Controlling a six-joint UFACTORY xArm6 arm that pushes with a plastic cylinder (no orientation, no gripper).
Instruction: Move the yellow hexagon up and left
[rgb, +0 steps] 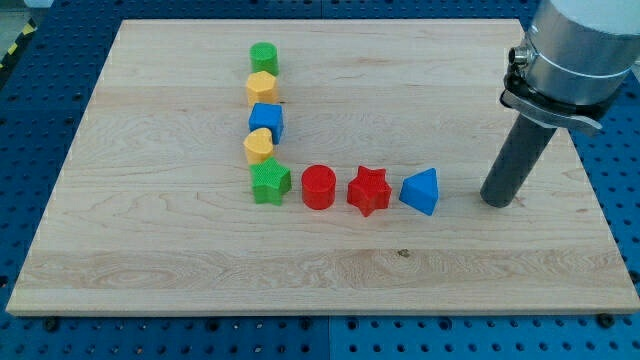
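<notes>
**Blocks in an L, my tip off to the right**

Nearest the camera runs the bare front edge of the wooden table, and well above it sits the bottom row of blocks: a green star at the corner, then a red cylinder, a red star and a blue triangle, each close beside the next toward the view's right.

From the green star a column climbs toward the view's top: a yellow heart-like block touching the star, a blue cube, the yellow hexagon, and a green cylinder at the head. So the yellow hexagon lies second from the top, pressed between the green cylinder and the blue cube.

I carry no pincer, only a dark rod, so nothing is grasped. My tip rests on the table to the right of the blue triangle, with a gap between us, and well apart from the yellow hexagon.
</notes>
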